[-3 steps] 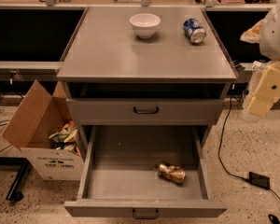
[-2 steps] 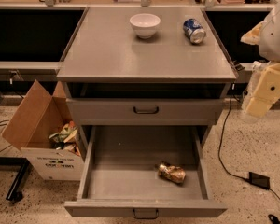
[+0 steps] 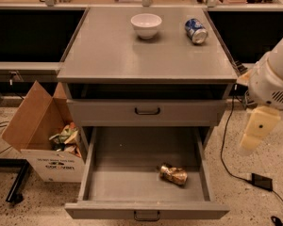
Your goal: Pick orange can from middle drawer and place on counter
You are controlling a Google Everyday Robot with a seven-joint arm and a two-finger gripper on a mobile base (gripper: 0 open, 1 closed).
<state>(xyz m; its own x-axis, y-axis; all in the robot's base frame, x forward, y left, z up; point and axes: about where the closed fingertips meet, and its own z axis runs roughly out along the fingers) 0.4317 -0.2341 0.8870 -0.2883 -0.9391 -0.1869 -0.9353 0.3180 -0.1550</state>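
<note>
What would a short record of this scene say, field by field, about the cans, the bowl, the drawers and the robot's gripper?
orange can: lying on its side, dented, in the middle drawer, right of centre
middle drawer: pulled open
shorter drawer: shut
counter: bears the white bowl and the blue and white can, which is lying down
gripper: right of the cabinet, outside the drawer, holding nothing
cardboard box: on the floor, left
</note>
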